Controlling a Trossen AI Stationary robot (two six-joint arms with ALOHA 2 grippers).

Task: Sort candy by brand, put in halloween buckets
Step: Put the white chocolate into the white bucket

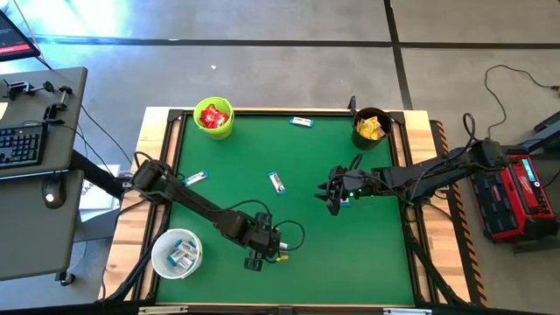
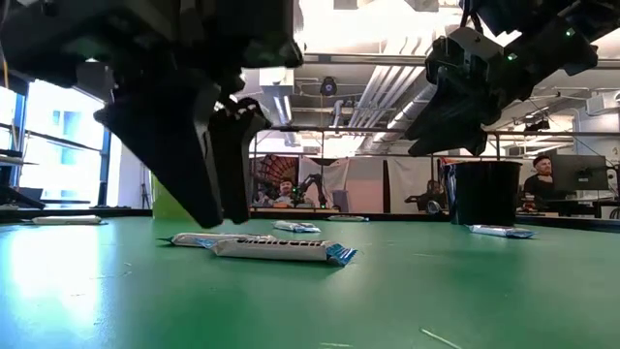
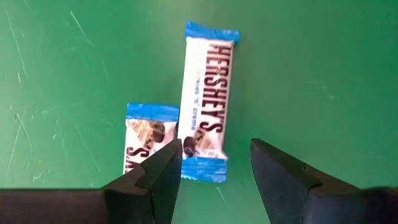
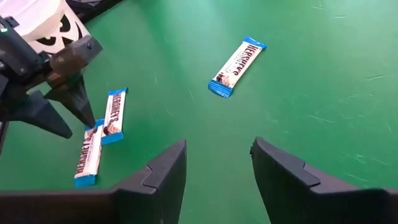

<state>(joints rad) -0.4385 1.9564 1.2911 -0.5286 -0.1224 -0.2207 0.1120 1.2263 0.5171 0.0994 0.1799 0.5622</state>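
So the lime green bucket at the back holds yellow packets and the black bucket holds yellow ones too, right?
Not quite. In the high view the lime green round bucket holds red packets, not yellow. The black round bucket does hold yellow packets.

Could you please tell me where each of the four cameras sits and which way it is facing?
High view: overhead, straight down on the table, both arms, three buckets.
Low view: table height, level across; both claws hang in from above.
Left wrist view: above two white-and-blue bars, left claw open.
Right wrist view: slanting across the table, right claw open, left claw beyond.
Shared: both wrist views show the same bar pair.
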